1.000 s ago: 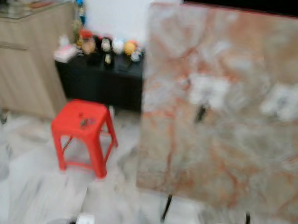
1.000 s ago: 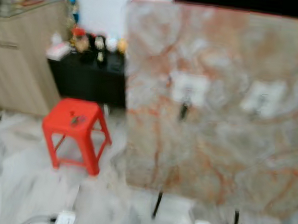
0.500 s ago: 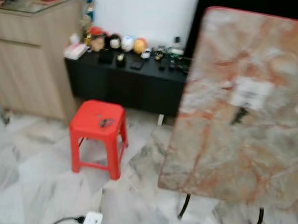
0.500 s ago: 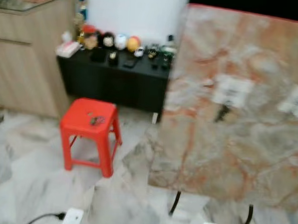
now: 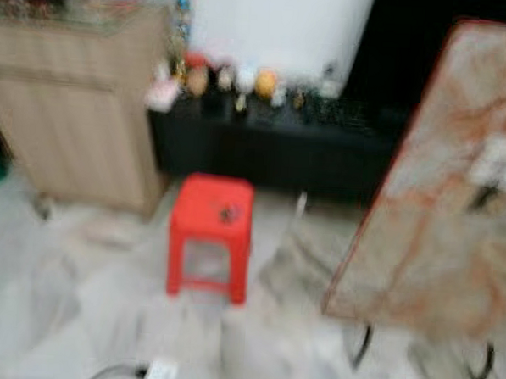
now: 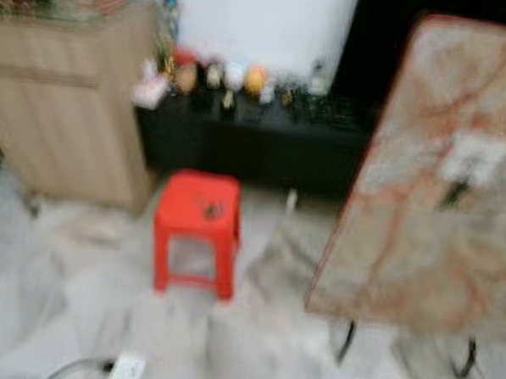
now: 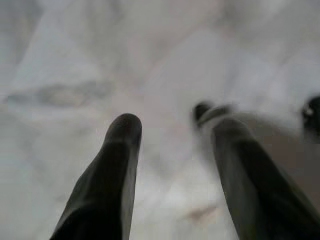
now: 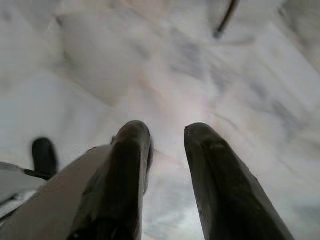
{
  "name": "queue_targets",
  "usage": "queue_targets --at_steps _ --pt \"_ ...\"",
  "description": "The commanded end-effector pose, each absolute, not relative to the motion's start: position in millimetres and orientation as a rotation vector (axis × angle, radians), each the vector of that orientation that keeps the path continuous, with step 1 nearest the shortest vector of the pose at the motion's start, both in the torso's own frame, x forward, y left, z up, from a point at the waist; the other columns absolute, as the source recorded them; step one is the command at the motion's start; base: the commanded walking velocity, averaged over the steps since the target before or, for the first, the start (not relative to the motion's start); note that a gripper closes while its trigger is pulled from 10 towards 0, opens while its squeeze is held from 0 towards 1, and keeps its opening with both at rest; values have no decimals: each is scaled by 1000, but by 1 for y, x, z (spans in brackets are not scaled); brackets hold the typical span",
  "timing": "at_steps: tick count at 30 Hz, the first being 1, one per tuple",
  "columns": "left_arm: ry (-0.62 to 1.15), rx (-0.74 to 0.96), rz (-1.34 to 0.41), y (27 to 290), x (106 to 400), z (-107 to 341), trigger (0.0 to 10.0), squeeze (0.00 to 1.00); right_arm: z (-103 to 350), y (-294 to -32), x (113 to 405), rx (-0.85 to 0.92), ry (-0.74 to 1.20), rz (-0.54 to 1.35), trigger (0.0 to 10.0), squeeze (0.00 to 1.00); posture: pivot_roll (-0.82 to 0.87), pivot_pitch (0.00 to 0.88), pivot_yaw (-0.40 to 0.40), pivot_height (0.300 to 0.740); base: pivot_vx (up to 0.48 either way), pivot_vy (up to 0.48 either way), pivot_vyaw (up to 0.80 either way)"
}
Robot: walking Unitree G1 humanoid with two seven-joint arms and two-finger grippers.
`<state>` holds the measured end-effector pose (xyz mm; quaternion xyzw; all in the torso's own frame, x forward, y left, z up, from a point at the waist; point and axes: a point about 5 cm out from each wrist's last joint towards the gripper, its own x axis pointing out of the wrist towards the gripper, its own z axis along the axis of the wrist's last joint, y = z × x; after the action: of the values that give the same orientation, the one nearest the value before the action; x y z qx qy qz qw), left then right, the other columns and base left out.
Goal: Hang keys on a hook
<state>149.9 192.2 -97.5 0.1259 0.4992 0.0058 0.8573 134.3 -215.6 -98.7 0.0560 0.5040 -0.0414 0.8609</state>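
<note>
The keys (image 5: 228, 212) lie near the middle of the red stool (image 5: 210, 232) top. Both arms hang, left gripper (image 7: 172, 135) wide open and empty, right gripper (image 8: 167, 137) slightly parted, empty. It should square up close to the stool before reaching down

Both eye views are blurred. I cannot identify the small dark item (image 5: 228, 212) near the middle of the red stool (image 5: 210, 235) top. The ornaments (image 5: 242, 80) along the black cabinet (image 5: 272, 148) top are unreadable. The marble panel (image 5: 444, 191) runs off the right edge; the dark thing (image 5: 483, 197) under its white patch (image 5: 502, 162) stays indistinct.
</note>
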Motion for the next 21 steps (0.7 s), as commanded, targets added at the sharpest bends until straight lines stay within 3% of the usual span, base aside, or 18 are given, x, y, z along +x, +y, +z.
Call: queue_targets --at_steps 1,8,15,21 --pt "1085 261 -21 188 143 -101 10000 0 -98 -222 134 121 1044 -123 10000 0 51 0 -69 722 0 446 0" --pt "1056 257 57 210 156 -93 10000 0 -100 -199 139 172 1038 -102 10000 0 28 0 -52 722 0 448 0" --pt "1041 290 6 207 164 -90 10000 0 -100 -193 141 209 1031 -123 10000 0 25 0 -14 722 0 445 0" --pt "1035 271 19 206 167 -89 10000 0 -99 -194 143 210 1025 -118 10000 0 24 0 -36 722 0 439 0"
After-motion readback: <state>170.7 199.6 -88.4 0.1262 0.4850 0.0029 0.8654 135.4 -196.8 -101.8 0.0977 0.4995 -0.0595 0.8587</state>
